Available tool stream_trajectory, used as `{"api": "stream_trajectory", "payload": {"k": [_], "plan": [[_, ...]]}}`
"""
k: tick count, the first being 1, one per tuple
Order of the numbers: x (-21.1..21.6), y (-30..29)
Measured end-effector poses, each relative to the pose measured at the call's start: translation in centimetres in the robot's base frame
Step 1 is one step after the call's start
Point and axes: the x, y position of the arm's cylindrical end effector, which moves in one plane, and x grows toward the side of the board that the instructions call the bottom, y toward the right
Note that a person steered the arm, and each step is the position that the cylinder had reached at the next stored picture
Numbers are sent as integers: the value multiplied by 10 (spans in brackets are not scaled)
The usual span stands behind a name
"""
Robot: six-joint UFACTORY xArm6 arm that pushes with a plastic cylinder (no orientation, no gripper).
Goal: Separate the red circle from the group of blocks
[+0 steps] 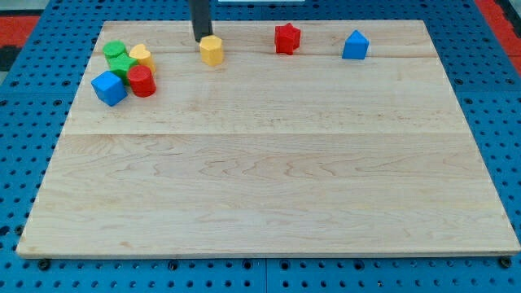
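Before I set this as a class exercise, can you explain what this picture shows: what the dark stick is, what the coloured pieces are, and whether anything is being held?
One camera looks down at a wooden board. The dark stick is a robot arm's rod; it holds nothing and only pushes. My tip sits just behind a yellow block, at the view's top. At top left is a cluster: red circle, blue cube, two green blocks, yellow heart. A red star and a blue block stand alone further right. The red circle is not yet separated.
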Motion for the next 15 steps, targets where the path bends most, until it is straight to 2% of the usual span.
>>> {"api": "stream_trajectory", "payload": {"k": [1, 2, 3, 4, 6, 7, 10, 12, 14, 15], "plan": [[-12, -11], [-7, -53], [30, -81], [52, -68], [32, -62], [28, -91], [42, -100], [113, -92], [162, -132], [184, -113]]}}
